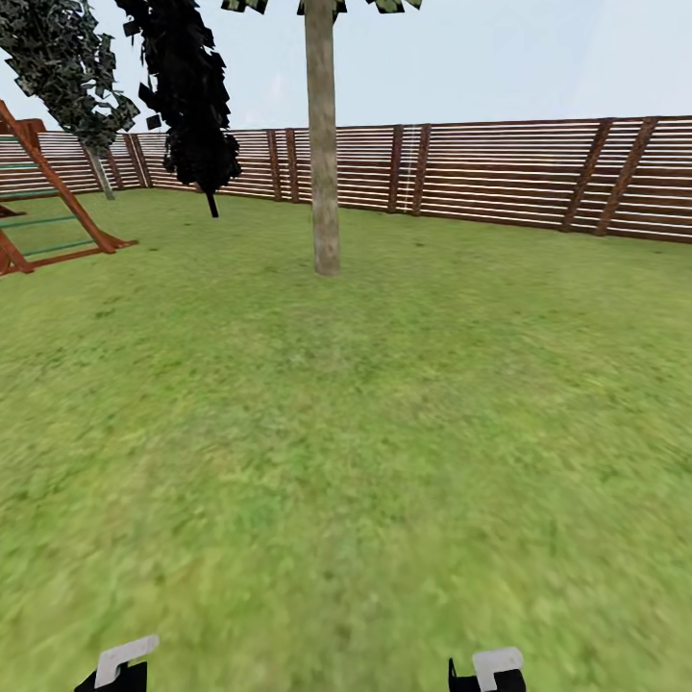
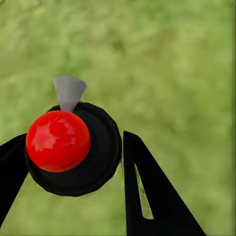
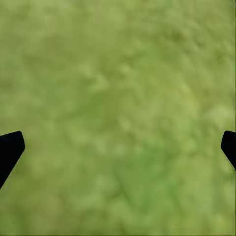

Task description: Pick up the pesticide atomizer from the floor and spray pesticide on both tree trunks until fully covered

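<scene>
Nearest, at the bottom edge of the head view: the tips of both arms, each black with a pale grey-white tab. Left gripper (image 1: pixel 113 668) low left, right gripper (image 1: pixel 488 670) low right, both over the floor (image 1: pixel 346 461), blotchy green grass.

Left wrist view: the left gripper's two black fingers (image 2: pixel 147 191) sit closed against either side of the pesticide atomizer (image 2: pixel 73 147), seen from above. Round black body, glossy red ball cap on top, small grey cone-shaped nozzle sticking out at one edge. Held clear of the grass, which is blurred behind it.

Right wrist view: the right gripper's black fingertips (image 3: pixel 10 150) show at opposite edges of the frame, spread wide, nothing between them but blurred lawn.

Middle distance, head view: open grass, then one tree trunk (image 1: pixel 323 144), thick, mottled grey-brown, bare low down, standing roughly ahead and a little left of centre, well apart from the robot. Whether any white specks lie on its bark cannot be told at this range.

Farther left: a slim dark-leaved tree (image 1: pixel 190 96), and a second leafy tree (image 1: pixel 67 67) near the corner. A red-brown wooden play frame (image 1: pixel 48 207) with green rungs at the far left edge.

Farthest: brown slatted fence (image 1: pixel 519 173) running across the back, pale sky above.
</scene>
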Controlling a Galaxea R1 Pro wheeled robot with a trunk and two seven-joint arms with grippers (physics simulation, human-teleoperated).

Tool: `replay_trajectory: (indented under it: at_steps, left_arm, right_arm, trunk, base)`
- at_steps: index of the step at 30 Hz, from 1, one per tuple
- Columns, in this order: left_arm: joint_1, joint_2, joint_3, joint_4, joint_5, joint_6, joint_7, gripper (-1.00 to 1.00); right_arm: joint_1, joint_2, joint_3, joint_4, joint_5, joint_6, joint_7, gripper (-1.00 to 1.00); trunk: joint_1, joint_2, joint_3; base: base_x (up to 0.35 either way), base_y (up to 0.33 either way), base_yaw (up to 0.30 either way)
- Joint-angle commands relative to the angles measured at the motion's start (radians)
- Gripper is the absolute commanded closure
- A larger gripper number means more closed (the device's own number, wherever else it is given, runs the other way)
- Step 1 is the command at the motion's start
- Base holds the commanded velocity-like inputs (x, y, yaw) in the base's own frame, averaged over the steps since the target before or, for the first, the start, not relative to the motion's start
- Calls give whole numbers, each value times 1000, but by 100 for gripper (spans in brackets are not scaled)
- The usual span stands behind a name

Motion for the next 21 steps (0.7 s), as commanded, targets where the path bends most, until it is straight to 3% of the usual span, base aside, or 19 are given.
replay_trajectory:
  at_steps: [1,21]
  left_arm:
    - [0,0,0,0,0,0,0,100]
    - [1,0,0,-1,0,0,-1,100]
  right_arm:
    - [0,0,0,0,0,0,0,-100]
    - [0,0,0,0,0,0,0,-100]
  trunk:
    - [0,0,0]
    - [0,0,0]
  base:
    - [337,0,0]
    - [337,0,0]
